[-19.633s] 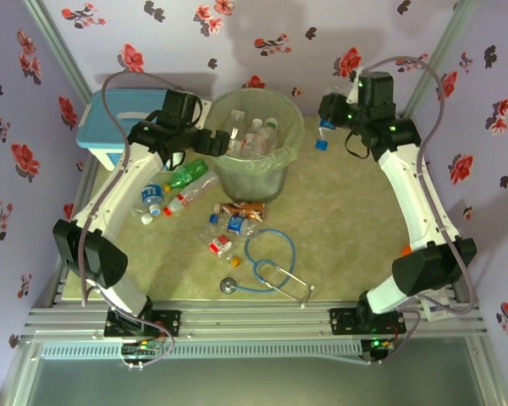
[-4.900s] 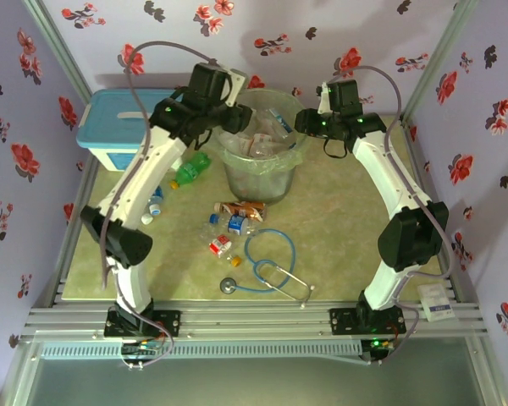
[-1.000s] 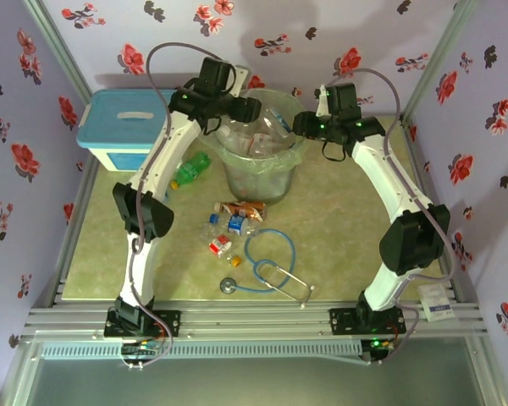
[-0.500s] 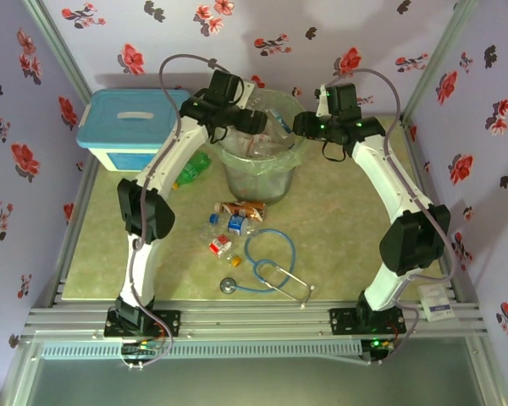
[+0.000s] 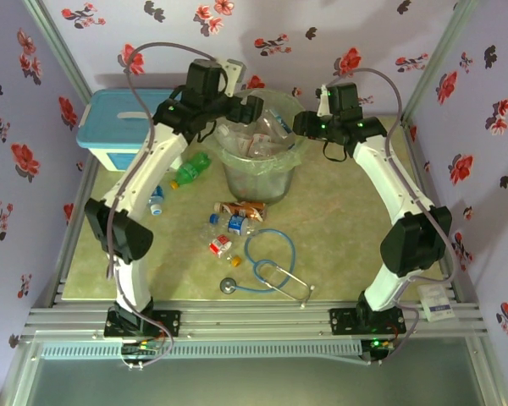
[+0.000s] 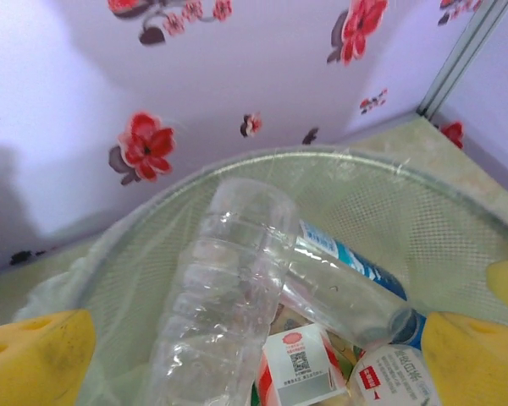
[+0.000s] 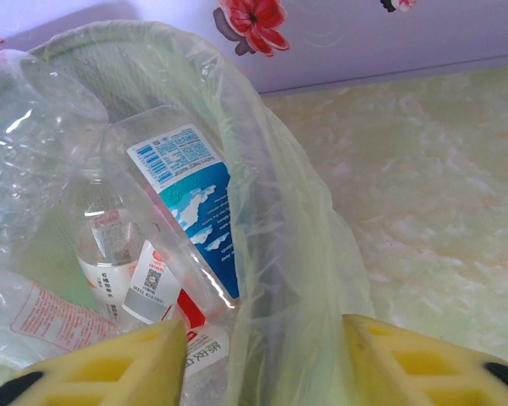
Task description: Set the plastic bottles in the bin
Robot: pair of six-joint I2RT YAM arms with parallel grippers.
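Your left gripper point(image 5: 254, 108) hangs over the far-left rim of the bin point(image 5: 237, 173). Its jaws are spread wide and hold nothing. In its wrist view the yellow fingertips point(image 6: 34, 359) sit at the two bottom corners, with the bin's contents below them. A clear ribbed bottle point(image 6: 224, 288) lies slanted on top of the heap inside, across a blue-labelled bottle point(image 6: 347, 271). Red-and-white labelled bottles point(image 6: 292, 368) lie underneath.

Your right gripper point(image 5: 298, 125) is at the bin's right rim, jaws partly open and gripping nothing. The clear bag liner point(image 7: 279, 254) bulges up between its fingers point(image 7: 110, 364), and you cannot tell whether either pad touches it.

The bin stands on the table point(image 5: 347, 228), near the middle of the far edge. A green bottle point(image 5: 190, 169) lies on the table just left of the bin. A bottle with a blue label point(image 5: 157, 199) lies nearer the left edge, partly hidden by the left arm. A small cluster of bottles point(image 5: 224, 233) lies around the table's middle, beside an orange-brown wrapper point(image 5: 241, 207). The blue-tubed stethoscope point(image 5: 267, 269) lies toward the near edge. The white box with the light-blue lid point(image 5: 123, 127) sits at the far-left corner.
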